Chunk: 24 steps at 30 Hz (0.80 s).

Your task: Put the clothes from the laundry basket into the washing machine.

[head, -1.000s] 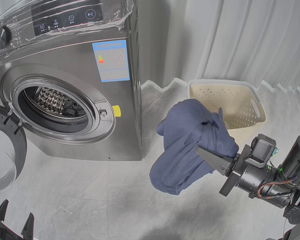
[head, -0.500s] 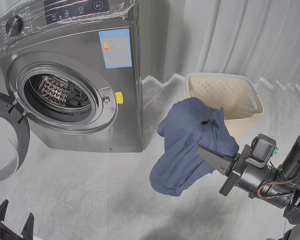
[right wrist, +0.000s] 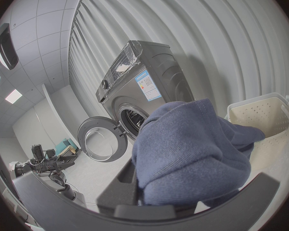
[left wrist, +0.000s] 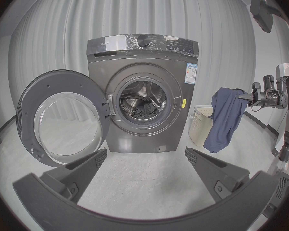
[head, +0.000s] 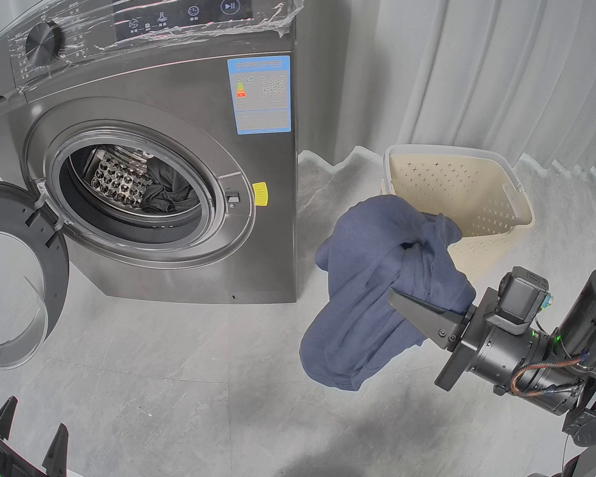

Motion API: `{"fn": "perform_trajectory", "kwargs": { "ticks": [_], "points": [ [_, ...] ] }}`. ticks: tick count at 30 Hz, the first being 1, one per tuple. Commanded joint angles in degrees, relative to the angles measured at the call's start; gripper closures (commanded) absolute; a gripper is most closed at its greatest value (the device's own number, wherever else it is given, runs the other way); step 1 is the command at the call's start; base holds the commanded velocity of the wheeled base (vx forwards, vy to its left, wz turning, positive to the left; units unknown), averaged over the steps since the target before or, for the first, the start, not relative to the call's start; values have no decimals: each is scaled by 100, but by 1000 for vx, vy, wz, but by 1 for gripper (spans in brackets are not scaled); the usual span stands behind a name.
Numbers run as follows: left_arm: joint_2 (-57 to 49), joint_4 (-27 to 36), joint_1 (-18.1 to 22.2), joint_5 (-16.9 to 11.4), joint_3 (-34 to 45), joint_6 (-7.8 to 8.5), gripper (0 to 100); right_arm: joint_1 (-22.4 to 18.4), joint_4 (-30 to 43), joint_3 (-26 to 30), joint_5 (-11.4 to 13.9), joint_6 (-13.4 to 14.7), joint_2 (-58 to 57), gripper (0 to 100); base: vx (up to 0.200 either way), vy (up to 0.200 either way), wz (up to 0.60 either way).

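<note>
I'm mid-carry. The washing machine [head: 179,167] stands far left, its door [head: 13,279] swung wide; the laundry basket [head: 503,167] sits far right. The blue garment [head: 377,279] hangs between them, off the floor, draped over my right hand [head: 404,303], which is clamped on it. Next, I judge, it must swing left into the drum. My left hand [head: 32,425] sits near left, spread and holding nothing.
</note>
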<state>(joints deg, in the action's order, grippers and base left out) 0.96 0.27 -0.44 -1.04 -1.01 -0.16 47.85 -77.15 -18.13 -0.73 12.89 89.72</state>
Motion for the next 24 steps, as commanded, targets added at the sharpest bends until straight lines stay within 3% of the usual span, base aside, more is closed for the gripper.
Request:
{"fn": "perform_trajectory", "kwargs": {
  "ticks": [1,11,20,24],
  "points": [
    [-35,0,0,-2,84,-2,0,32,-1,2,-15,-5,1,100,0,200,0],
    [-35,0,0,-2,84,-2,0,23,16,-15,-50,-14,1,100,0,20,0],
    [-35,0,0,-2,84,-11,0,-30,43,-15,-59,-120,1,100,-200,0,0],
    [-35,0,0,7,84,-2,0,-30,43,-15,-59,-120,1,100,0,0,0]
  ]
}}
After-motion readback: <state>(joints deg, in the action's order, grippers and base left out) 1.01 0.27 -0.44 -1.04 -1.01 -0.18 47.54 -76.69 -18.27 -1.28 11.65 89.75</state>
